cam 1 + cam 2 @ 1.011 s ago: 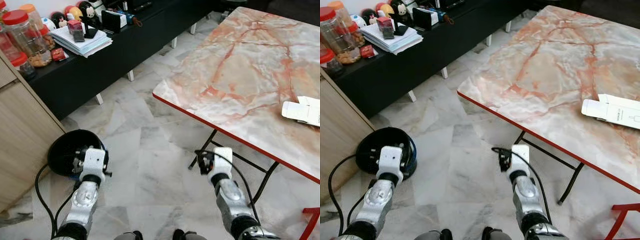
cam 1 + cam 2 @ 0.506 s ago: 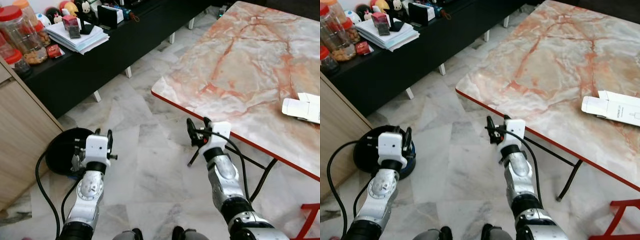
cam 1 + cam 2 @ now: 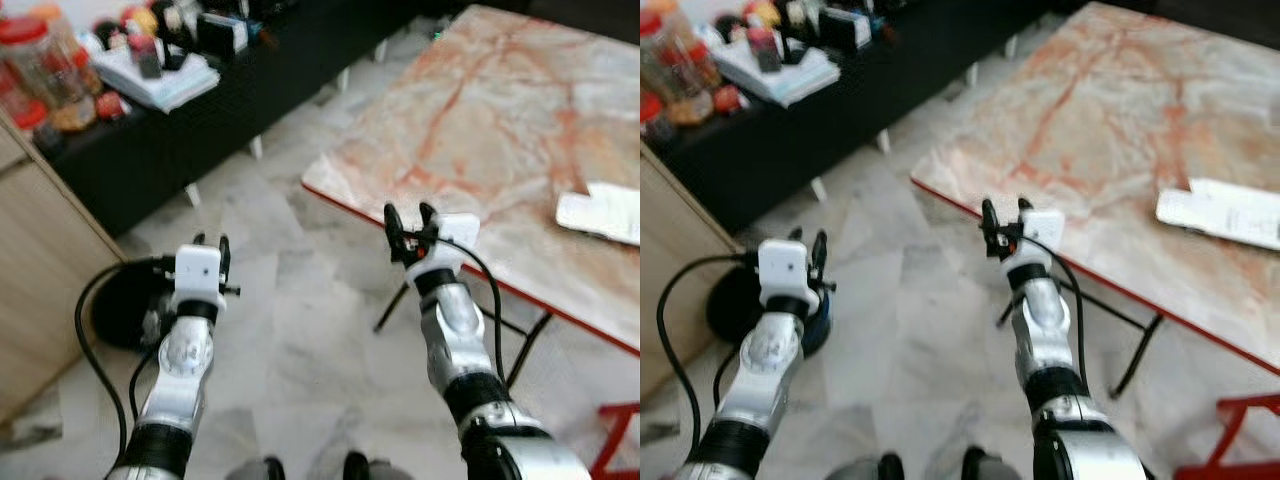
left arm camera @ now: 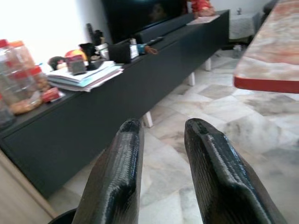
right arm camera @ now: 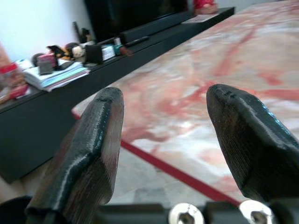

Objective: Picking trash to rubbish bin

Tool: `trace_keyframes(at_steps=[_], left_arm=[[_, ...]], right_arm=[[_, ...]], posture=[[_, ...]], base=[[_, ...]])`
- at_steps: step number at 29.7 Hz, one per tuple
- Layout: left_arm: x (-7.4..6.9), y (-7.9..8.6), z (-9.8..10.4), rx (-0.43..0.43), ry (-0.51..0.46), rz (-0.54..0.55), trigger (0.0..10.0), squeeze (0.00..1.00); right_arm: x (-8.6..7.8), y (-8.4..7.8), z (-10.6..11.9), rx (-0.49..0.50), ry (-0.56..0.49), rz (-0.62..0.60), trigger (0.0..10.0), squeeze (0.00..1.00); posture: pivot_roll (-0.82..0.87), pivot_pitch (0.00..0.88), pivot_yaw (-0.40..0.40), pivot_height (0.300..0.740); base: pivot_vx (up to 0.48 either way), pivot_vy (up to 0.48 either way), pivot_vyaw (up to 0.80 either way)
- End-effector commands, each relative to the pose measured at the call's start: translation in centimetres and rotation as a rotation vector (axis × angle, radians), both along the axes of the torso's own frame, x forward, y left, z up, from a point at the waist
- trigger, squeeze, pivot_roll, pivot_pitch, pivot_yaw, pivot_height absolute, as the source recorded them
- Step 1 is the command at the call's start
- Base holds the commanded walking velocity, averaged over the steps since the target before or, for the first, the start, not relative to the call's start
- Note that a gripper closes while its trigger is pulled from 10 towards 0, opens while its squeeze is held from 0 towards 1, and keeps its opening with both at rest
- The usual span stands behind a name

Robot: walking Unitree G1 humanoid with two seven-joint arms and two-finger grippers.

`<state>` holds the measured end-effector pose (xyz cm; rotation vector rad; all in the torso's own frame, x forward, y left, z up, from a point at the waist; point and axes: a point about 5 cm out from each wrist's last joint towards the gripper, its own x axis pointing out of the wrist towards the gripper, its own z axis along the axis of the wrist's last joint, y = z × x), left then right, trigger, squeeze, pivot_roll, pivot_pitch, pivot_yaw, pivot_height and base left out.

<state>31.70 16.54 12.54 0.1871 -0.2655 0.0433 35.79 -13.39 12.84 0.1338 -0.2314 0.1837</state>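
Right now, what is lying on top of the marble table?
A flat white carton lies near the marble table's right side, away from the raised right gripper. The table's far right runs out of frame.

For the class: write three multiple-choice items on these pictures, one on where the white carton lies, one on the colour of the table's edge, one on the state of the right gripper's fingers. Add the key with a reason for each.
1. Where does the white carton lie?
A. on the marble-patterned table
B. on the floor
C. on the black cabinet

2. What colour is the table's edge?
A. blue
B. red
C. green

3. How are the fingers of the right gripper?
A. shut on the carton
B. shut on nothing
C. open, holding nothing

Key: 1 A, the carton lies flat on the tabletop toward the robot's right. 2 B, a red strip runs along the table's rim. 3 C, the right wrist view shows a wide gap between the two fingers, with nothing in it.
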Motion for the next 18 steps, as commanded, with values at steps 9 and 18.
trace_keyframes(at_steps=[9, 18], left_arm=[[0.13, -0.16, 0.41, 0.028, 0.000, -0.007, 10.0, 0.00], [0.23, -0.35, 0.59, 0.055, -0.001, -0.017, 10.0, 0.00]], right_arm=[[0.33, 0.10, 0.74, 0.014, -0.016, -0.006, 10.0, 0.00], [0.49, 0.24, 1.02, 0.016, -0.021, -0.002, 10.0, 0.00]], posture=[[0.11, 0.197, -0.001, 0.740], [0.11, 0.197, -0.002, 0.740]], base=[[0.000, -0.272, -0.80], [0.000, -0.051, -0.80]])
